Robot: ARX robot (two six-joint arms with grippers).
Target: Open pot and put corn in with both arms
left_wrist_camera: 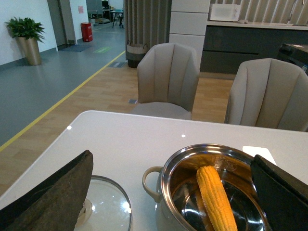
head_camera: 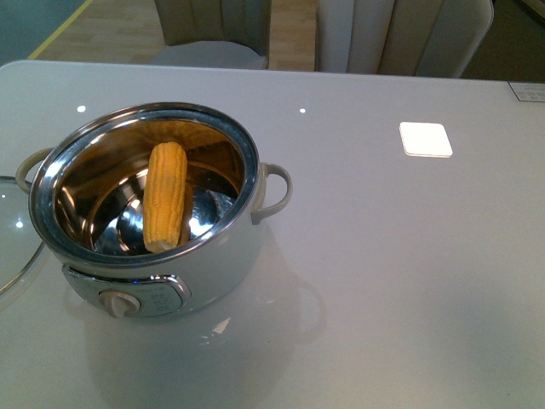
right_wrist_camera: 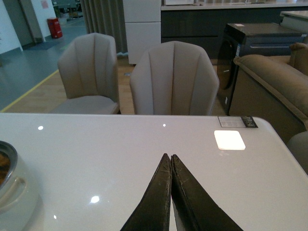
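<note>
Standing spread and empty, the left pincer [left_wrist_camera: 168,192] frames the open pot [head_camera: 162,256]; the corn [head_camera: 165,196] leans inside. Beside its left finger lies a glass lid [left_wrist_camera: 108,204]. The right pincer [right_wrist_camera: 171,192], clenched on nothing, hovers over bare white bench [right_wrist_camera: 120,154]. A careless swing could knock the pot. Beyond, two chairs [right_wrist_camera: 173,79].

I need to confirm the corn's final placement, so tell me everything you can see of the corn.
The corn is one husked cob, yellow-orange with rows of kernels, whole as far as shown. It lies inside the open pot, tilted: its near end rests by the steel bowl's front rim, its far end leans toward the back wall. The shiny bowl mirrors it. Neither tool touches it; the lid lies on the table beside the pot.
</note>
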